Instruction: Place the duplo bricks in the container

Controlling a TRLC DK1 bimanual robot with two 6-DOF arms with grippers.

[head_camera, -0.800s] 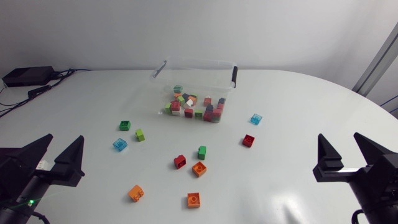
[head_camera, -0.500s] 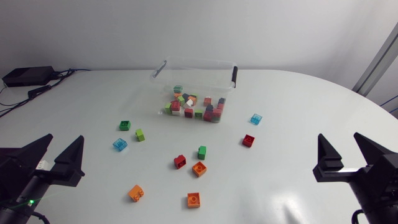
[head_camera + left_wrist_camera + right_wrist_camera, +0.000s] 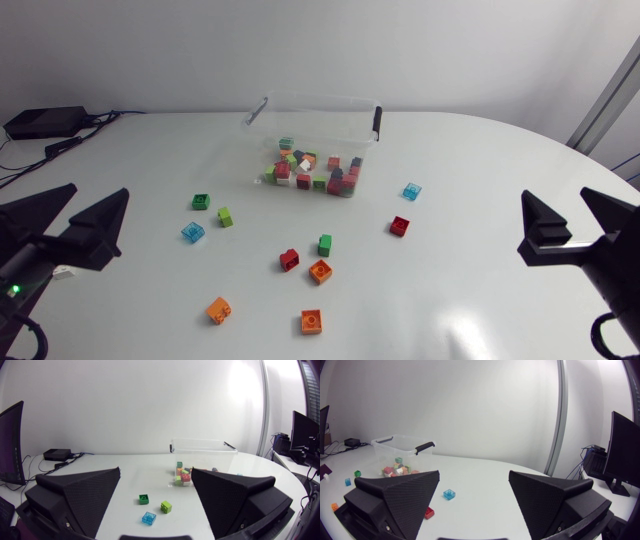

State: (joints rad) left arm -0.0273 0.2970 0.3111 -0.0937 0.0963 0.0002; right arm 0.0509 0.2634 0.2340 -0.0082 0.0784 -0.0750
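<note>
A clear plastic container (image 3: 318, 112) with a black handle stands at the back middle, with several coloured duplo bricks (image 3: 315, 174) inside. Loose on the white table lie a dark green brick (image 3: 201, 201), a light green one (image 3: 225, 216), a light blue one (image 3: 192, 232), a red one (image 3: 289, 260), a green one (image 3: 325, 245), three orange ones (image 3: 320, 271), another red (image 3: 400, 225) and another light blue (image 3: 412, 190). My left gripper (image 3: 98, 192) hangs open near the left edge, holding nothing. My right gripper (image 3: 555, 195) hangs open at the right edge, also holding nothing.
In the left wrist view the open left gripper (image 3: 155, 471) faces the dark green (image 3: 144, 499), light green (image 3: 166, 506) and light blue (image 3: 148, 518) bricks, the container (image 3: 202, 446) beyond. Ahead of the right gripper (image 3: 474, 474) lie a light blue brick (image 3: 449, 494) and the container (image 3: 402, 445).
Both grippers have lifted and shifted slightly: the left one toward the far side, the right one outward to the right. The bricks and the container have stayed put.
</note>
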